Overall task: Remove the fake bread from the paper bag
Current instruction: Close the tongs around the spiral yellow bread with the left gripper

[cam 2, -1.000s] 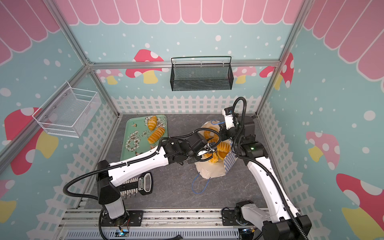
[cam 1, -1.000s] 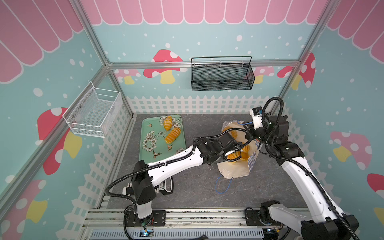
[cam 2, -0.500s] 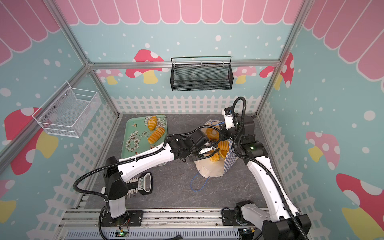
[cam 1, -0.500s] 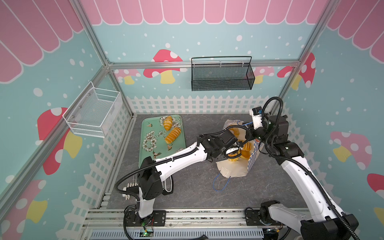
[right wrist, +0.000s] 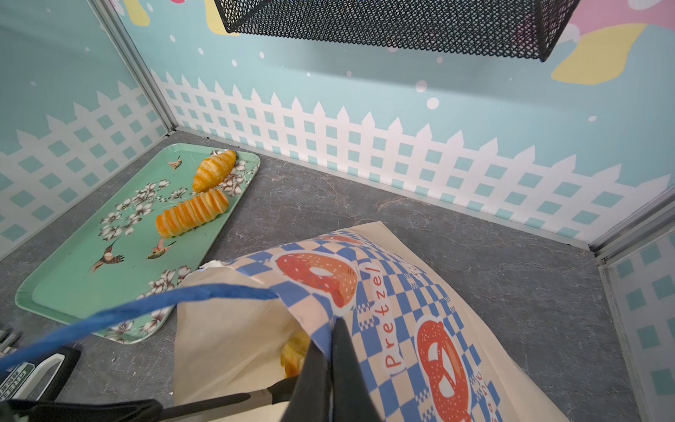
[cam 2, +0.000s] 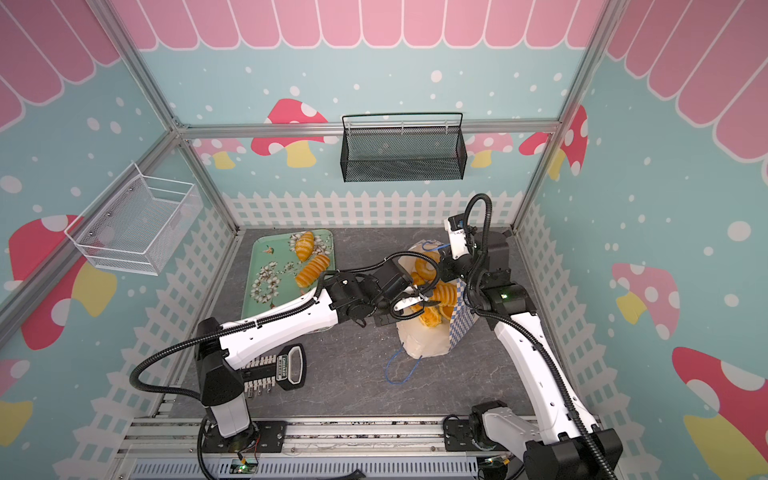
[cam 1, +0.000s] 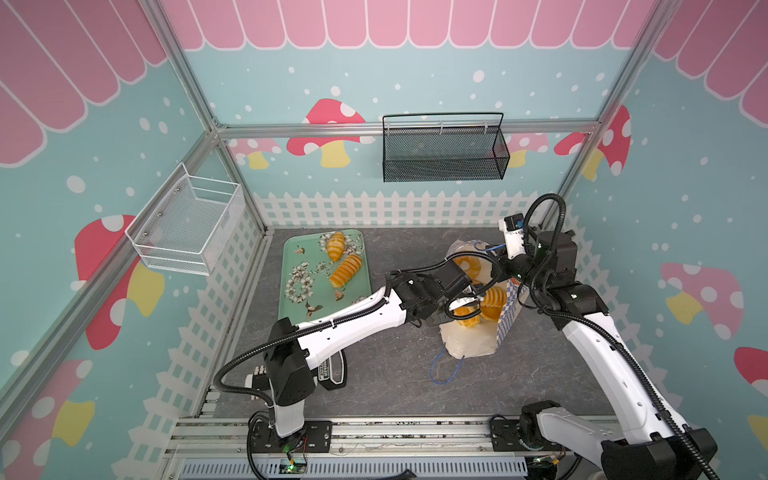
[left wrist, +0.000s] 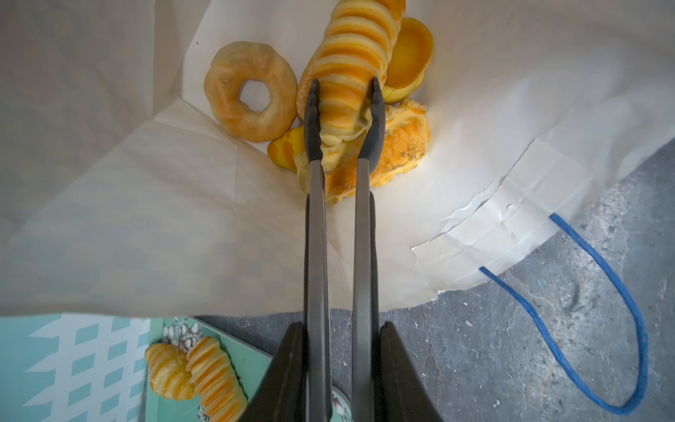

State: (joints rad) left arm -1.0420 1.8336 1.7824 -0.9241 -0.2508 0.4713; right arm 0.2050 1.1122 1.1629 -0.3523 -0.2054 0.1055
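The paper bag (cam 1: 469,340) (cam 2: 424,340) lies tilted on the grey floor with its mouth open. My right gripper (right wrist: 330,329) (cam 1: 509,266) is shut on its checkered rim (right wrist: 401,292). My left gripper (left wrist: 341,329) (cam 2: 395,307) is shut on black tongs (left wrist: 314,237) that reach into the bag. The tong tips pinch a ribbed long loaf (left wrist: 350,54) (cam 1: 492,299) of fake bread. Beside it inside the bag lie a ring doughnut (left wrist: 252,91) and other pastries (left wrist: 398,146). A croissant (cam 1: 336,245) and another ribbed loaf (cam 1: 345,271) rest on the green tray (cam 1: 299,299).
A black mesh basket (cam 1: 444,153) hangs on the back wall and a white wire basket (cam 1: 187,224) on the left wall. The bag's blue cord handle (cam 1: 446,370) trails on the floor. A black tool (cam 2: 286,370) lies near the left arm's base.
The left arm has pushed the tongs deeper into the bag, and the tongs have closed on the ribbed loaf. The right gripper has stayed on the bag's rim.
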